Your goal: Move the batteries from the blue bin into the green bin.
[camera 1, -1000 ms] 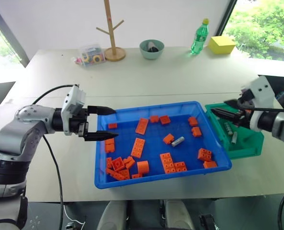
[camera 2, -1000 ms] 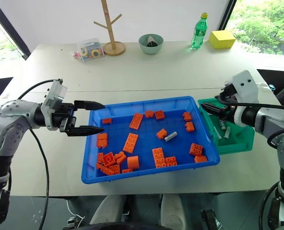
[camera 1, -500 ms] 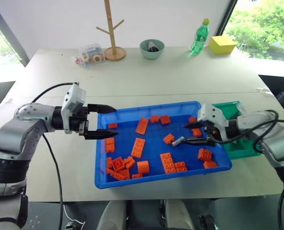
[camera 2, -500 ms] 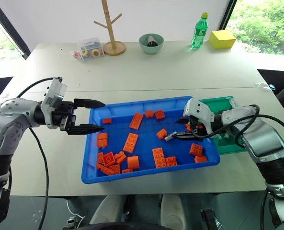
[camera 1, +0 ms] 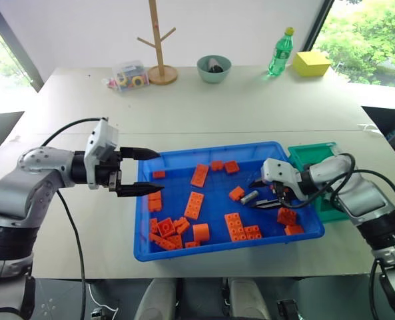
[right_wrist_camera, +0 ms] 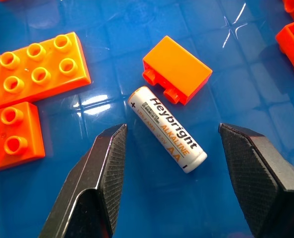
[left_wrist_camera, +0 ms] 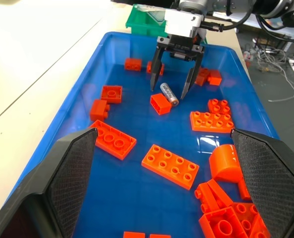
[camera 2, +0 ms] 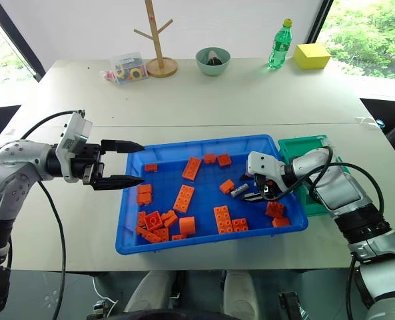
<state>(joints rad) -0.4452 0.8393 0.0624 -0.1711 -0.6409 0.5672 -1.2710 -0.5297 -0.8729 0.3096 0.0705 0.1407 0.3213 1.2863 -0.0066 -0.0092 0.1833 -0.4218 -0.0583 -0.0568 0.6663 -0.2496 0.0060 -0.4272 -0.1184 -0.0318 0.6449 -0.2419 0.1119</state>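
Battery (right_wrist_camera: 167,128) in blue bin (camera 1: 184,250) — beside a brick (right_wrist_camera: 176,77), green bin (camera 1: 312,155) right.

Arms: silver-grey rounded shells with black joint bands.
Wrists: white boxy camera blocks.
Left gripper (camera 1: 142,171): two black tapered fingers.
Right gripper (left_wrist_camera: 170,91): black fingers with cross-hatched pads (right_wrist_camera: 109,153).
Cables: black, looping loose beside each forearm.

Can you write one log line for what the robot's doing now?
right tool: open, straddling battery | blue bin: bricks | left tool: open, at rim
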